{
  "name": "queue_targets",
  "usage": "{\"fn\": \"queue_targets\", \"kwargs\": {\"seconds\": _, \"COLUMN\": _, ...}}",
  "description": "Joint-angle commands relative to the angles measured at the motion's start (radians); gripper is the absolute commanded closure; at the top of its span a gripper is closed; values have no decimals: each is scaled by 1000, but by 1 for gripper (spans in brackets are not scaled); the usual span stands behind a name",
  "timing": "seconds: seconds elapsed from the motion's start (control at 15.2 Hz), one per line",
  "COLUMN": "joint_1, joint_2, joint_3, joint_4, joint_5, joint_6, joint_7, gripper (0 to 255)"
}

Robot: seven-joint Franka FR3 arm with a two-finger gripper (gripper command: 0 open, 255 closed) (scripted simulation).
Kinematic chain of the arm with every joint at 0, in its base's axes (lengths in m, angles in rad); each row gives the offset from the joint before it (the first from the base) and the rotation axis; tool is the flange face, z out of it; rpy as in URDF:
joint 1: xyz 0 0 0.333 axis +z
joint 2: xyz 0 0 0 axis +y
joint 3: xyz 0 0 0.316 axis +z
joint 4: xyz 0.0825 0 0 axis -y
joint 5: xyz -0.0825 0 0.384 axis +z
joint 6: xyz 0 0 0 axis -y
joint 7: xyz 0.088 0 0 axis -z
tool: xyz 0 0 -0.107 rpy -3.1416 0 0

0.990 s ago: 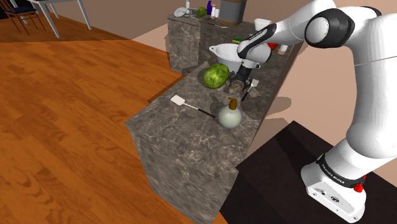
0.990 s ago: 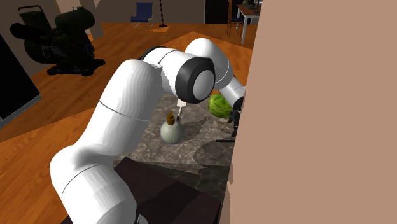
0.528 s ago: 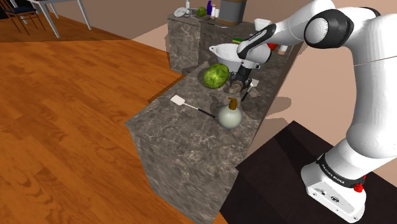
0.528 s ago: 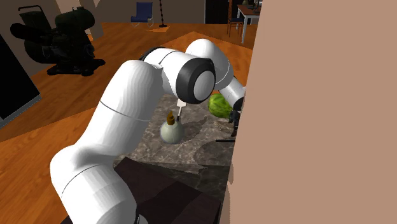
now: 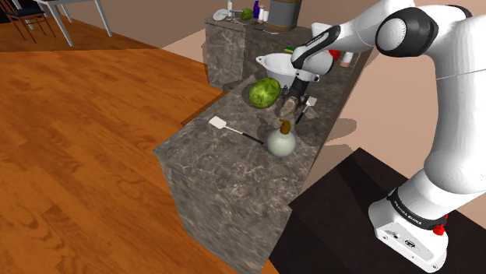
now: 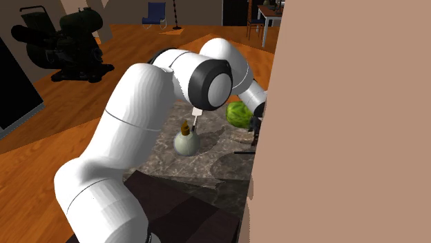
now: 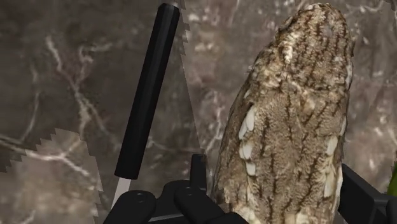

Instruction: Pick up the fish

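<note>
home kitchen, dark stone counter [image 5: 226, 171], white bowl [image 5: 274, 66], cabbage [image 5: 264, 93], wood floor [image 5: 78, 156]

On the counter [image 5: 234, 167] we see the bottle [image 5: 281, 141] nearest the stand, with the spatula [image 5: 226, 126] at its left in the shoulder view. Behind them lies the cabbage [image 5: 265, 93], and behind it the bowl [image 5: 276, 68]. Just right of the cabbage, the gripper [image 5: 294, 99] clasps the fish [image 7: 292, 121].

Orange wood floor [image 5: 93, 140] spreads toward nine o'clock from a veined stone counter [image 5: 226, 179] in the shoulder view, with table legs [image 5: 100, 15] at eleven o'clock before a tan wall [image 5: 156, 19]. In the second exterior view a tan panel [image 6: 352, 124] stands at three o'clock; the black bulk [image 6: 65, 41] at ten o'clock may be exercise gear.
</note>
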Motion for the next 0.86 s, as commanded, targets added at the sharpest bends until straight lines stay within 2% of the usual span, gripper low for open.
{"fn": "queue_targets", "kwargs": {"seconds": 0.0, "joint_1": 2, "joint_2": -18, "joint_3": -3, "joint_4": -3, "joint_5": -4, "joint_6": -15, "joint_7": 6, "gripper": 255}}
{"fn": "queue_targets", "kwargs": {"seconds": 0.79, "joint_1": 9, "joint_2": -108, "joint_3": -17, "joint_4": -4, "joint_5": -28, "joint_6": -99, "joint_7": 39, "gripper": 255}}
